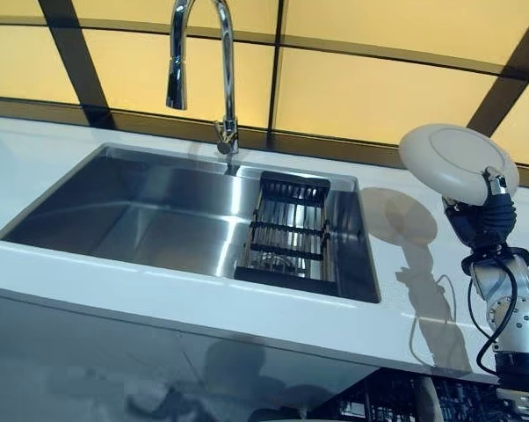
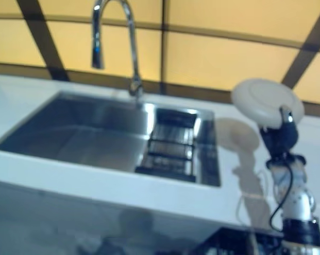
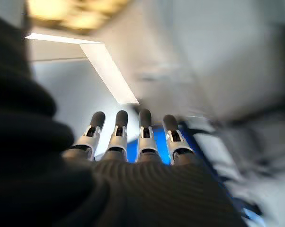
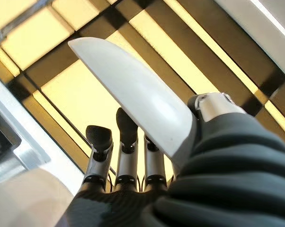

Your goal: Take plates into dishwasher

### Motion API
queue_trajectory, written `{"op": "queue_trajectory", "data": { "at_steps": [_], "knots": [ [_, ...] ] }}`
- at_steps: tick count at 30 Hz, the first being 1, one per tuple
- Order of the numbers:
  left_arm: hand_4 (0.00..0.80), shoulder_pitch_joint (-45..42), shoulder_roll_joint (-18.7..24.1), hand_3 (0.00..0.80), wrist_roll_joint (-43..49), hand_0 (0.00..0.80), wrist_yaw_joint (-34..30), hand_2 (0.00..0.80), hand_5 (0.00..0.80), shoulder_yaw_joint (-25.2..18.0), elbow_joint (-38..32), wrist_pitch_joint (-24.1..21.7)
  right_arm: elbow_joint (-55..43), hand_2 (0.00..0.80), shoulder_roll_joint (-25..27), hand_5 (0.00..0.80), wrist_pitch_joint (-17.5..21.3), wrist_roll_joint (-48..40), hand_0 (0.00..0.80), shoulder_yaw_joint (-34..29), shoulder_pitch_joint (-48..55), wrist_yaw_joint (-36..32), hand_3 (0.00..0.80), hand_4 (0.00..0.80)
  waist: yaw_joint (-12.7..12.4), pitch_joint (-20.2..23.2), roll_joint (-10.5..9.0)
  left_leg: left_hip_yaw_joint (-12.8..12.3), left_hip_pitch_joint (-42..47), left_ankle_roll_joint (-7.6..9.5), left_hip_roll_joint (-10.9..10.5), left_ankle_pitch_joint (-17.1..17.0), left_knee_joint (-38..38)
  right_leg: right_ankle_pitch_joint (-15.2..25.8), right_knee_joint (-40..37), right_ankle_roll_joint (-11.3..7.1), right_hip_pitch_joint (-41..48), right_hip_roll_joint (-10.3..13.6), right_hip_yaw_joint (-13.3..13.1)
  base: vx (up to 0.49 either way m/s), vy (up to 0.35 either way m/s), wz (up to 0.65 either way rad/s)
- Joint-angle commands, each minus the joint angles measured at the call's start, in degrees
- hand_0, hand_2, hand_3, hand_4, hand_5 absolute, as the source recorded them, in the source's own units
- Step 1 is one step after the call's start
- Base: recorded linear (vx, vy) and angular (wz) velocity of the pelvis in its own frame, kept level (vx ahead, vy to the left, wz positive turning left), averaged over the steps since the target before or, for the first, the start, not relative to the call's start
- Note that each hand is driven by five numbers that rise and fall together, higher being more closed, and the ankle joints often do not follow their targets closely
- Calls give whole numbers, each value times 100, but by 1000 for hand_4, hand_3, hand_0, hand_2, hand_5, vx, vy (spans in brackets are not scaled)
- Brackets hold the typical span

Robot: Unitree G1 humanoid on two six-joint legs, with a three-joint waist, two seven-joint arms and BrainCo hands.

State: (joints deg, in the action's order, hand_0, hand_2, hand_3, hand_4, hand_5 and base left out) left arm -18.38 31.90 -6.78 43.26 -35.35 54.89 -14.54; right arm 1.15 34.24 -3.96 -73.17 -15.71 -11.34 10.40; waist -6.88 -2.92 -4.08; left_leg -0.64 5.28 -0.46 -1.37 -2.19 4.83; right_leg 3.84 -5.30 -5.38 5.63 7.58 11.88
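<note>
White plate [image 1: 456,160], one, in right hand [image 1: 484,211].

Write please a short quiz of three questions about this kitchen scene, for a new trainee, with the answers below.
1. True or false: the right hand holds a white plate.
2. Where is the black rack? A) on the counter B) inside the sink C) under the tap
3. Fill in: the plate is held above the white ____.

Key: 1 true; 2 B; 3 counter.
</note>
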Motion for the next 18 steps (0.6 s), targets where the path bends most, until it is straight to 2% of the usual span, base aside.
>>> {"op": "queue_trajectory", "data": {
  "at_steps": [1,2,3,4,5,8,11,15,18],
  "knots": [
    [0,176,-195,0,-414,0,-1662,0,0,849,1149,990,-273,800,246,800,855,1124,800,-81,-983,15,800,800,-67,82,132,295,-57,-45,-140,135,17,-234,30,-48,106,-261,206,-47,26,7],
    [0,231,-428,0,-8,0,-2012,0,0,1200,1514,1395,-339,800,348,800,978,1477,800,-28,-1032,108,800,800,-34,48,145,279,-58,-30,-141,137,17,-216,30,-62,88,-264,164,-43,31,6],
    [0,241,-492,0,149,0,-2135,0,0,1281,1572,1541,-365,800,394,800,1012,1596,800,-22,-1042,152,800,800,-27,35,155,273,-56,-22,-142,138,17,-209,30,-66,83,-267,146,-49,63,4],
    [0,270,-735,0,406,0,-2768,0,0,1761,2341,1277,-396,800,453,800,1116,2205,800,59,-1135,249,800,800,62,5,174,228,-39,-9,-136,158,17,-179,30,-89,62,-267,71,-24,81,1],
    [0,336,-882,0,663,0,-2955,0,0,2089,2647,1039,-387,800,520,800,1172,2744,800,81,-1161,215,800,800,134,-7,178,175,-20,7,-141,189,17,-163,30,-117,48,-267,8,-13,101,-3],
    [0,537,-1164,0,1041,0,-3547,0,0,2798,2581,892,-385,800,781,800,1328,3855,800,178,-1198,310,800,800,307,-49,147,39,41,43,-151,269,17,-82,30,-181,3,-259,-202,5,73,-11],
    [0,644,-1284,0,1150,0,-3912,0,0,3289,2463,717,-360,800,1091,800,1424,4507,800,117,-1182,393,800,800,463,-128,66,-93,75,76,-152,310,17,31,30,-240,-54,-244,-401,-11,58,-22],
    [0,820,-1260,0,1161,0,-4084,0,0,3806,2252,613,-536,800,1389,800,1440,4578,800,34,-1064,662,800,800,698,-217,5,-282,158,117,-112,399,17,124,57,-321,-118,-246,-678,-20,70,-38],
    [0,1084,-1174,0,1033,0,-4166,0,0,4100,1976,745,-741,800,1462,800,1461,4487,800,-119,-780,863,800,800,937,-321,-43,-492,216,168,-67,432,17,224,176,-388,-277,-244,-910,-46,81,-61]
  ]
}}
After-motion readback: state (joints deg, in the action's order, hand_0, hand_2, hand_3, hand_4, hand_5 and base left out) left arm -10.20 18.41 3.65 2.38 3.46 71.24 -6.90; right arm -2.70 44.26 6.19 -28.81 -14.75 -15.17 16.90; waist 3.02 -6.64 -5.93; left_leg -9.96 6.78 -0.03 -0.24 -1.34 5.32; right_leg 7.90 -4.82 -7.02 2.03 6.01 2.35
